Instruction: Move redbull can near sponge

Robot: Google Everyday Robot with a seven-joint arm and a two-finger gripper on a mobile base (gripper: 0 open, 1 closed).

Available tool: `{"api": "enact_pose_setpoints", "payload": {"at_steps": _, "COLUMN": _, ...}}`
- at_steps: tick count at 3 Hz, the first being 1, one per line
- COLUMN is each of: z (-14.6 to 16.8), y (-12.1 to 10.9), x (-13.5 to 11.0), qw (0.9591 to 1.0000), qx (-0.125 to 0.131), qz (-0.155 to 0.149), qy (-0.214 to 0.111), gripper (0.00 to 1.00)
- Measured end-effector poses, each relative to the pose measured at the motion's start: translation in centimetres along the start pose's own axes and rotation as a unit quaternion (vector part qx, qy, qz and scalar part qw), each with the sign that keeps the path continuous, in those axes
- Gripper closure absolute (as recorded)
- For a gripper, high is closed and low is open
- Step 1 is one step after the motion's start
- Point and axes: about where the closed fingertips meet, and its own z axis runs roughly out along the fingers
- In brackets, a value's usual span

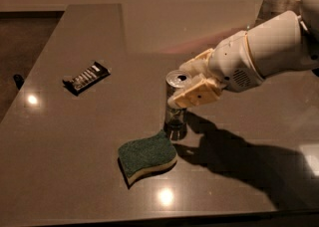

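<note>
Can (174, 116) upright on table (75, 171), base just beside sponge (146, 155) (at its upper right tip). Gripper (180, 84) in from right, jaws straddling can's top and opening. Wrapper (85, 77) well apart, left.

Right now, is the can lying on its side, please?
No, the can stands upright beside the sponge, with the hand at its top.

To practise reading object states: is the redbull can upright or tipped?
Upright: the redbull can stands on its base, silver top up; the claw is at its upper part.
</note>
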Motion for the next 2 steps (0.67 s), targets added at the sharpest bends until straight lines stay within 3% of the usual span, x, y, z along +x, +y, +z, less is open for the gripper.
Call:
{"api": "enact_pose_setpoints", "payload": {"at_steps": 1, "z": 0.03, "y": 0.07, "x": -0.17, "qw": 1.0000, "qx": 0.000, "qz": -0.002, "qy": 0.001, "gripper": 0.00}}
{"api": "enact_pose_setpoints", "payload": {"at_steps": 2, "z": 0.03, "y": 0.07, "x": -0.17, "qw": 1.0000, "qx": 0.000, "qz": -0.002, "qy": 0.001, "gripper": 0.00}}
